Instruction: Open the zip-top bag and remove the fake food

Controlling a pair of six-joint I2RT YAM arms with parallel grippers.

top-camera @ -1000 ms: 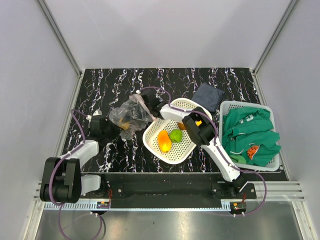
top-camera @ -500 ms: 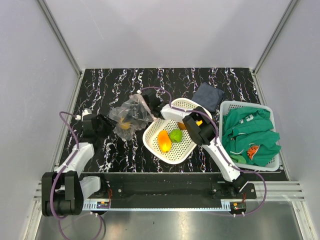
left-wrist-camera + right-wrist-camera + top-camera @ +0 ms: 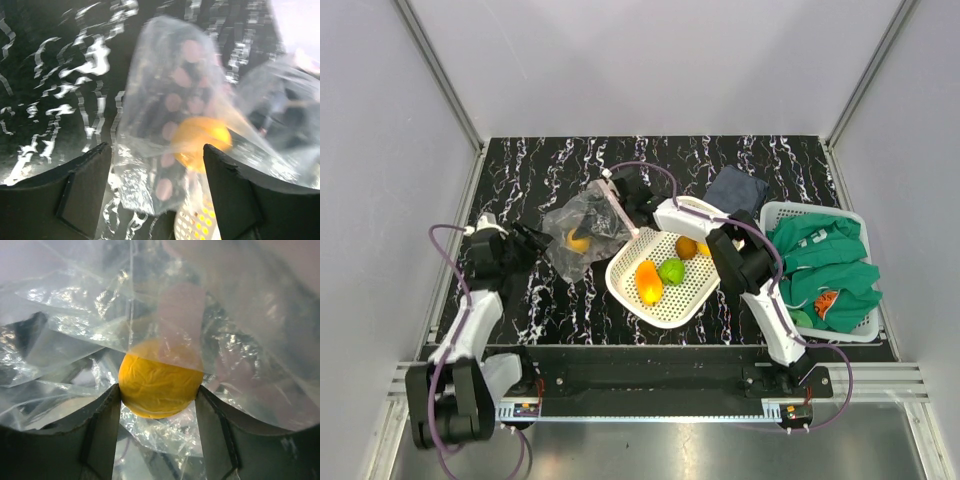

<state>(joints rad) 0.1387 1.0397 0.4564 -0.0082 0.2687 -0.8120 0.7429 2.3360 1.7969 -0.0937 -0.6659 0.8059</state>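
Zip-top bag [image 3: 582, 228]: clear and crinkled, held up off the black marbled table [image 3: 550, 165] between the two grippers. One edge reaches the right gripper [image 3: 158, 389]. The opposite edge lies just ahead of the left gripper [image 3: 156, 148].
Zip strip [image 3: 618, 208]: pinkish, along the bag edge just beside the right gripper.
Fake food, in the bag: one yellow-orange piece [image 3: 200, 142] inside the film. It is gripped by the right gripper and is framed by its fingers in the right wrist view. From the left gripper it is ahead and a little to the right.
Fake food, out of the bag: an orange piece [image 3: 647, 282], a green round piece [image 3: 671, 270] and two smaller orange-yellow pieces [image 3: 688, 247]. All lie in the white mesh basket [image 3: 665, 318], back from the right gripper and partly under its arm.
Left gripper state: fingers spread wide with nothing gripped; the bag lies beyond the tips.
Right gripper state: fingers closed on the yellow-orange piece, a narrower gap than the left's, with film filling the view around them. I cannot tell whether any film is caught on a finger.
Dark blue cloth [image 3: 736, 190]: folded on the table, off to the right gripper's right.
White crate [image 3: 775, 212]: further right again, holding green clothing [image 3: 820, 262] with an orange print.
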